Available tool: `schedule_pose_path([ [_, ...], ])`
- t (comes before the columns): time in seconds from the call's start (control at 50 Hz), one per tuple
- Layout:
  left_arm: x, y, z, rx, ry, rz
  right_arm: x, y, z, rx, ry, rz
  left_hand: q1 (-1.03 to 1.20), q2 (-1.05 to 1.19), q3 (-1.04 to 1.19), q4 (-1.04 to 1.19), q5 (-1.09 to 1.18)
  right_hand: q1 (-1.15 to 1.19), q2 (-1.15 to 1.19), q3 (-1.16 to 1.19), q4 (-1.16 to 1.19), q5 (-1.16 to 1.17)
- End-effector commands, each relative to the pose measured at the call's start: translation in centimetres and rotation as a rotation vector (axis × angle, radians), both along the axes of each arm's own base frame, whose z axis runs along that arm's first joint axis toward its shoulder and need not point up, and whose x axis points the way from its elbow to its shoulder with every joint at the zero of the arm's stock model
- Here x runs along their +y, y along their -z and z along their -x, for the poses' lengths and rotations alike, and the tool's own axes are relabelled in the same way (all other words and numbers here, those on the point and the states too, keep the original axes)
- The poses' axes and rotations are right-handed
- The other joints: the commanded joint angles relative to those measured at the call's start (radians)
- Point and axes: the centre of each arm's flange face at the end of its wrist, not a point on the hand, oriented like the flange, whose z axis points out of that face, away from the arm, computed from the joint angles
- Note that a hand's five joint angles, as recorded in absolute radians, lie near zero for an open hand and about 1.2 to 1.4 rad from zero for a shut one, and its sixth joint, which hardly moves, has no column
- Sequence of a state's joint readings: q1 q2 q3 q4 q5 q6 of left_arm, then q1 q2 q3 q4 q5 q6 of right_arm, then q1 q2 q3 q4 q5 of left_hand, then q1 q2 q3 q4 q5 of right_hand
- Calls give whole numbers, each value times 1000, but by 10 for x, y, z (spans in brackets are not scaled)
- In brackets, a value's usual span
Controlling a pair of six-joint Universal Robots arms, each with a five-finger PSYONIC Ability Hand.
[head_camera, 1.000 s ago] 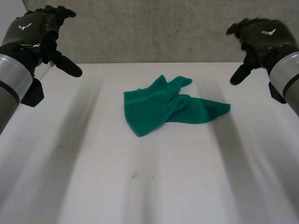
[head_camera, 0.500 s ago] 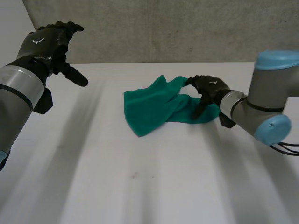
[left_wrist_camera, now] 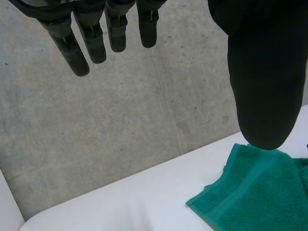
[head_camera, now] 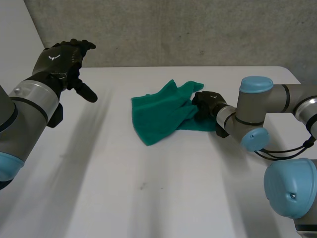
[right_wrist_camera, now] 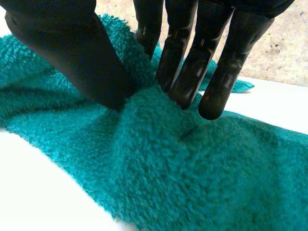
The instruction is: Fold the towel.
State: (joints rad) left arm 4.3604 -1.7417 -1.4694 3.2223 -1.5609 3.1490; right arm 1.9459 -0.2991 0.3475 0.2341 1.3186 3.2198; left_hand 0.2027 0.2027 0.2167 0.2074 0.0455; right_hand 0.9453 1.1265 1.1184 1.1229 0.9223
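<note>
A green towel (head_camera: 158, 116) lies crumpled in the middle of the white table (head_camera: 148, 198), with a loose flap pointing to the far side. My right hand (head_camera: 205, 103) rests on the towel's right part. In the right wrist view its thumb (right_wrist_camera: 72, 48) and fingers (right_wrist_camera: 183, 62) pinch a raised ridge of the towel (right_wrist_camera: 168, 173) between them. My left hand (head_camera: 59, 57) hovers above the table's far left, well apart from the towel, with its fingers straight and spread. Beyond the left hand's thumb (left_wrist_camera: 262, 72), a flat corner of the towel (left_wrist_camera: 255, 192) shows.
A grey concrete wall (head_camera: 173, 29) runs along the table's far edge. The right arm's elbow and blue caps (head_camera: 292, 188) reach over the table's right side.
My right arm has come down from the upper right onto the towel and its fingers have shut on the cloth, bunching the towel's right end. The left hand has drifted slightly right.
</note>
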Motion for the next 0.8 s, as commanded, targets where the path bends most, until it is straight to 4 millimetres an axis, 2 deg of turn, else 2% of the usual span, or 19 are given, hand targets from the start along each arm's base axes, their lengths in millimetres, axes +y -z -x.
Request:
schedule_pose_path([
  [0.02,2,0,2,-6,8,7,0,-55,-1,-35,-11,85,-10,-10,-24,-14,-27,451,270,278,273,299],
  [0.08,3,-2,3,-5,9,10,6,-95,-1,-58,-24,150,-13,-13,-27,-17,-30,451,270,278,273,299],
  [0.1,4,-2,4,-5,12,10,11,-115,0,-69,-39,175,-13,-13,-27,-17,-30,451,270,278,273,299],
  [0.16,7,-3,5,-4,17,12,25,-137,0,-76,-82,190,-16,-16,-30,-20,-33,451,270,278,273,299],
  [0.24,10,-4,9,-2,34,17,69,-174,-5,-34,-225,237,-21,-21,-35,-26,-39,451,270,278,273,299],
  [0.26,11,-4,9,-3,37,17,94,-182,-11,9,-309,272,-24,-24,-38,-29,-42,451,270,278,273,299],
  [0.32,9,-3,11,-2,44,18,128,-189,-13,94,-404,334,-24,-24,-38,-29,-42,451,270,278,273,299],
  [0.34,9,-2,12,-3,47,19,148,-191,-12,150,-459,374,-24,-24,-38,-29,-42,451,270,278,273,299],
  [0.42,7,5,15,-7,60,8,180,-198,-5,245,-514,462,-24,-24,-38,-29,-42,451,270,278,273,299],
  [0.46,6,23,24,-24,103,-35,204,-201,-5,269,-557,496,-24,-24,-38,-29,-42,451,270,278,273,299],
  [0.48,7,30,28,-29,126,-54,205,-201,-5,269,-558,496,-27,-27,-41,-32,-45,451,270,278,273,299],
  [0.5,8,37,33,-38,152,-74,225,-205,-5,264,-589,502,-27,-27,-41,-32,-45,451,270,278,273,299],
  [0.54,17,59,49,-59,239,-131,230,-205,-4,263,-596,500,-27,-27,-41,-32,-45,451,270,278,273,299],
  [0.58,23,73,58,-72,290,-168,246,-205,-1,261,-617,493,-24,-24,-38,-29,-42,451,270,278,273,299],
  [0.6,28,88,66,-86,322,-205,248,-205,0,262,-618,490,-22,-22,-35,-26,-39,451,270,278,273,299],
  [0.64,32,101,71,-100,342,-236,256,-202,4,267,-625,475,-16,-16,-30,-20,-33,451,270,278,273,299],
  [0.74,42,123,80,-129,371,-292,267,-188,11,279,-647,422,14,14,0,9,-4,451,270,278,273,299],
  [0.78,46,124,82,-135,380,-294,269,-179,13,292,-656,396,34,34,20,30,17,449,268,276,272,298],
  [0.8,47,124,82,-141,380,-295,270,-172,16,303,-655,372,34,34,20,30,17,179,-2,6,1,27],
])
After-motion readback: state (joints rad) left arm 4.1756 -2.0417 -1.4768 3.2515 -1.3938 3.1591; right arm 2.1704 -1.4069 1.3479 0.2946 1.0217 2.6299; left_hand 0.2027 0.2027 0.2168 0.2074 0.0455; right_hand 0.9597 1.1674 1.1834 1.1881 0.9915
